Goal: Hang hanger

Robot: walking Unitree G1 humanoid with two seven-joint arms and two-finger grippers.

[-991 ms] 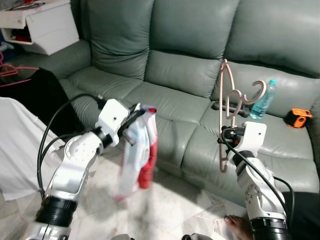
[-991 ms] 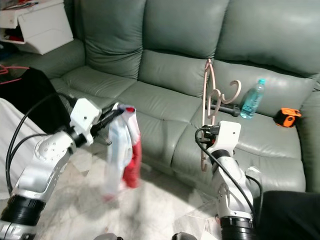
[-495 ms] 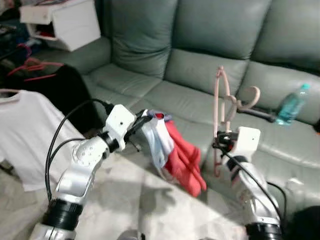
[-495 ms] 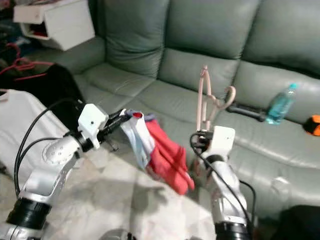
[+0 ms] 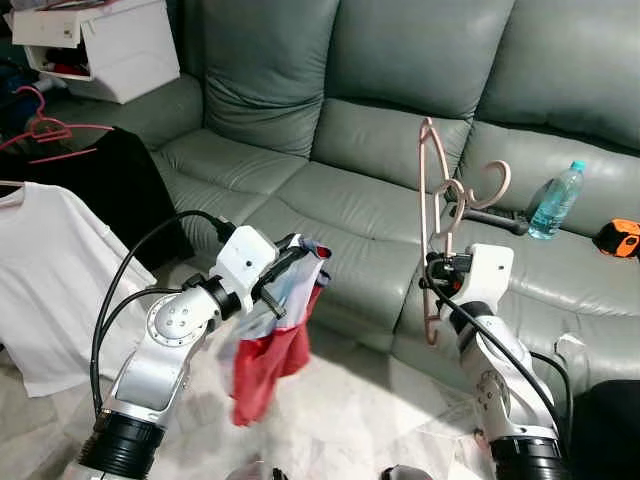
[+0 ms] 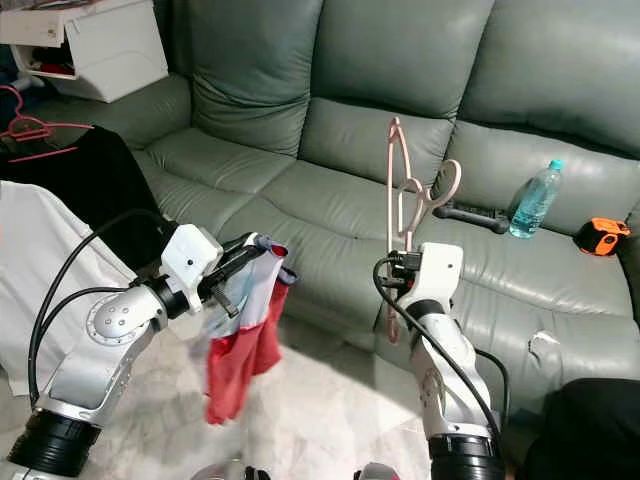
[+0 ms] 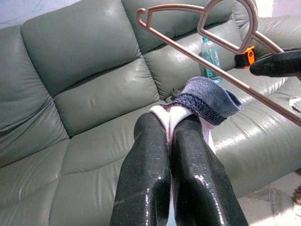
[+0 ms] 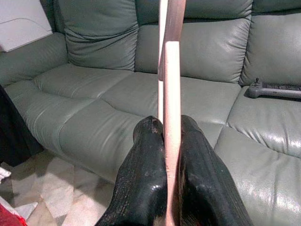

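Observation:
My right gripper (image 5: 438, 272) is shut on a pale pink plastic hanger (image 5: 433, 215), held upright in front of the grey-green sofa (image 5: 400, 90); its hook (image 5: 494, 185) curls to the right. The right wrist view has the hanger's bar (image 8: 171, 117) pinched between both black fingers. My left gripper (image 5: 290, 262) is shut on a small garment (image 5: 265, 350), white and red with a blue-purple knitted collar (image 7: 204, 96), which hangs limp below the fingers over the floor. The garment hangs left of the hanger, apart from it.
A white shirt (image 5: 45, 270) and a dark garment (image 5: 115, 185) hang on pink hangers (image 5: 45, 128) at the left. On the sofa lie a water bottle (image 5: 553, 200), a black remote (image 5: 495, 220) and an orange tape measure (image 5: 612, 238). A white box (image 5: 110, 45) sits at upper left.
The camera has shifted. The garment, swung out to the right half a second ago, now hangs straight down under my left gripper. The hanger stays upright in my right gripper.

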